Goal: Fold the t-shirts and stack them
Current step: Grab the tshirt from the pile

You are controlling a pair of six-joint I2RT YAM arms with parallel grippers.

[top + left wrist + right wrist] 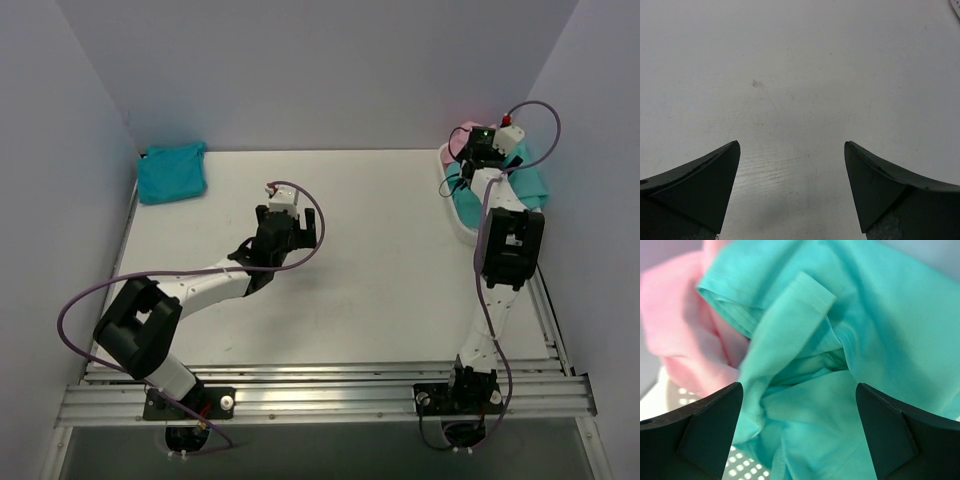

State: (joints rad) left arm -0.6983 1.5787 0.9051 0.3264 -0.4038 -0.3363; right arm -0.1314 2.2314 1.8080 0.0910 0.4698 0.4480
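Note:
A folded turquoise-blue t-shirt (172, 172) lies at the table's far left corner. At the far right, a sea-green t-shirt (532, 183) (850, 330) and a pink t-shirt (462, 131) (680, 325) lie crumpled in the white mesh basket (462, 222) (675, 399). My right gripper (476, 158) (797, 405) hangs over the basket, open, its fingers on either side of a bunched fold of the sea-green shirt without clamping it. My left gripper (300, 230) (791, 150) is open over bare table near the middle, with nothing between its fingers.
Grey walls close in the white table (380, 270) on the left, back and right. An aluminium rail (330, 395) runs along the near edge by the arm bases. A corner of the basket (956, 7) shows at the top right of the left wrist view.

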